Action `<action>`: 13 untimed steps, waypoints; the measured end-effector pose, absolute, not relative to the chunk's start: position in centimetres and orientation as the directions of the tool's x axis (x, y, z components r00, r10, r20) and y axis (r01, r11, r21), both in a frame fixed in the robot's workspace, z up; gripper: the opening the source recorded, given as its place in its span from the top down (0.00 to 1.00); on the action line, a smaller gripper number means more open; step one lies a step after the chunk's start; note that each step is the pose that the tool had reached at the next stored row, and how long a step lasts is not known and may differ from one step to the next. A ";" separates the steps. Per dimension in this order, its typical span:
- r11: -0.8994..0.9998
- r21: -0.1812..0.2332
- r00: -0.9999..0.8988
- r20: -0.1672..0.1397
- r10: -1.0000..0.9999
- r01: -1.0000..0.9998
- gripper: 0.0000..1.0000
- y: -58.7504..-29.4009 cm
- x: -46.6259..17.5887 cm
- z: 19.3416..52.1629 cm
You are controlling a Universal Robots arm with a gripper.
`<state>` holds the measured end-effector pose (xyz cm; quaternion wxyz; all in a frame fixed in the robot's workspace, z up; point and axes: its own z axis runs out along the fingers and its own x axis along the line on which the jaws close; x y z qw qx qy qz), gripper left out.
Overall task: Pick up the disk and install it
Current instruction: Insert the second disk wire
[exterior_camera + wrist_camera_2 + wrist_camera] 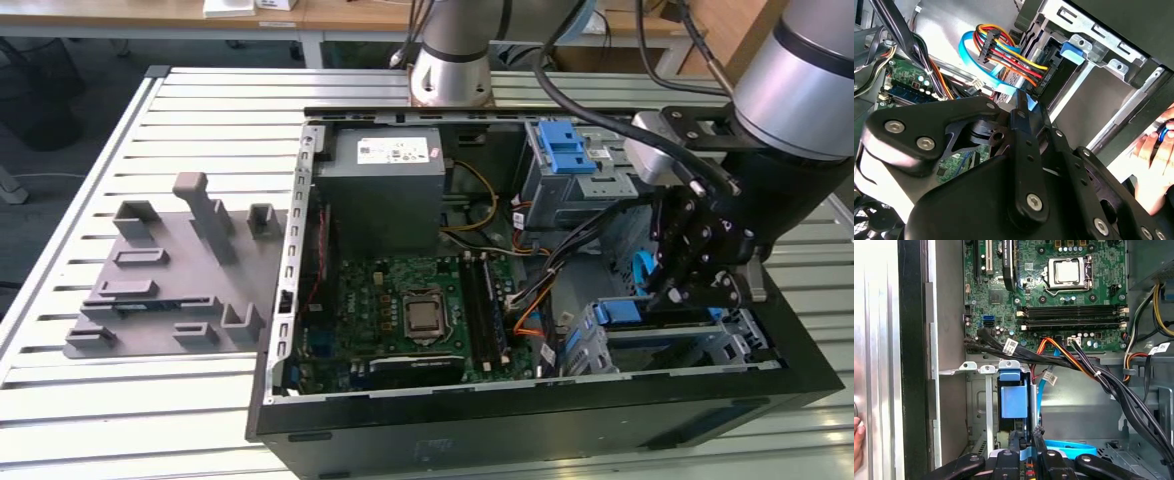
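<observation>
The disk [1014,401] stands on edge in the drive cage [694,345] at the case's [534,425] front corner, beside the motherboard [400,310]. The claw [1025,440] is clamped on the disk's blue frame, fingers [1015,442] close together. The case sits on the slatted desk [147,400].

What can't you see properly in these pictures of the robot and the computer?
- The disk: in the first wrist view its blue frame shows in the drive cage; the cage hides its body.
- The tool: in the exterior view its fingertips sit behind its own black linkage.
- A person's hand: cut off by the second wrist view's edge.
</observation>
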<state>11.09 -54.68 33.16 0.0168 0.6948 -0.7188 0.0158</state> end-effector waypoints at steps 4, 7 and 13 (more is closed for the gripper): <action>0.034 0.001 -0.034 0.046 -0.998 -0.999 0.74 -54.7 11.1 33.2; 0.034 0.001 -0.034 0.046 -0.998 -0.999 0.68 -54.7 11.1 33.3; 0.034 0.001 -0.034 0.046 -0.998 -0.999 0.68 -54.7 11.1 33.9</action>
